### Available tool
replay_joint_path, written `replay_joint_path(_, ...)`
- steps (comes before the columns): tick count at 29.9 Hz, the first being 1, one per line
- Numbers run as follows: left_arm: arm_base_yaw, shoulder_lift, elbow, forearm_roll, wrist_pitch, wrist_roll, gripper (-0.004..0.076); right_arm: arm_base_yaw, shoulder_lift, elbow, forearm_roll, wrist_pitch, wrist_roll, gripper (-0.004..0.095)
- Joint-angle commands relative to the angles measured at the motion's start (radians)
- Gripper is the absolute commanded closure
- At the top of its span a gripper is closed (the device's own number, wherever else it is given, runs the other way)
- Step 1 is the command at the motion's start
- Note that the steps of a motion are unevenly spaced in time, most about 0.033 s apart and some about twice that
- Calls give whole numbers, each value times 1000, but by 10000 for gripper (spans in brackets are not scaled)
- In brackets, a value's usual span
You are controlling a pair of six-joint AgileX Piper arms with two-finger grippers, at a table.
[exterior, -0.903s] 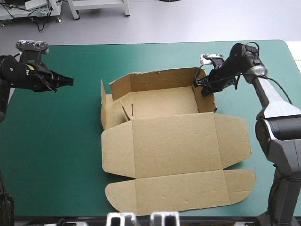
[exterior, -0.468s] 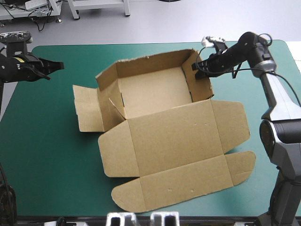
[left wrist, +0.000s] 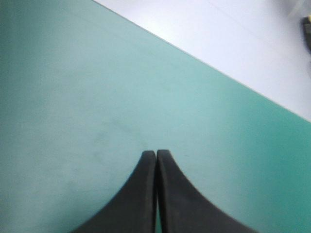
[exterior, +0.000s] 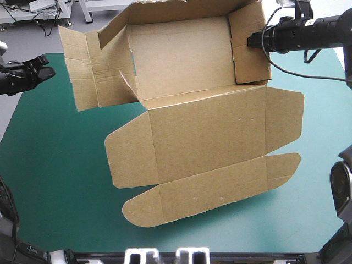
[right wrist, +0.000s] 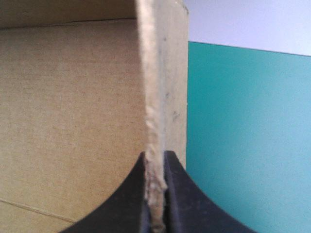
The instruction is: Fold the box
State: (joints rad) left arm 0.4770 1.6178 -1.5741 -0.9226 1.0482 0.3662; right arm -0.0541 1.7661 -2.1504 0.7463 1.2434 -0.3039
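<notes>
The brown box [exterior: 187, 110], walls raised, hangs tilted, lid flat.

Black left end effector [left wrist: 156, 153], black right end effector [right wrist: 155, 154], curved fin-shaped fingers [left wrist: 181, 205]

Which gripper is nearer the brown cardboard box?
Right. The right gripper is shut on a side wall of the brown cardboard box; the left gripper, shut and empty, hangs apart, beyond its loose left flap.

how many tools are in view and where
2. The left tool is shut and empty near the left edge of the table, clear of the box. The right tool is shut on the box's raised right wall, toward the table's far right.
</notes>
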Motion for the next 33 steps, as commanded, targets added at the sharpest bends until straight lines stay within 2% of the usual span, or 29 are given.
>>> replay_joint_path(1, 2, 7, -33, -362, 128, 158, 734, -12, -92, -34, 92, 12, -5, 925)
replay_joint_path(4, -19, 39, -33, -566, 253, 250, 734, -12, -111, -34, 100, 4, -11, 925)
replay_joint_path(11, -139, 28, -33, -594, 249, 255, 734, -10, -116, -34, 128, -7, -11, 925)
replay_joint_path(17, -218, -3, -35, -664, 249, 285, 734, -10, -116, -34, 100, -52, -11, 925)
replay_joint_path(25, -226, -93, -35, -637, 249, 283, 734, -10, -95, -34, 100, -98, -11, 925)
replay_joint_path(33, -226, -157, -35, -546, 249, 218, 734, -10, -76, -34, 102, -134, -11, 925)
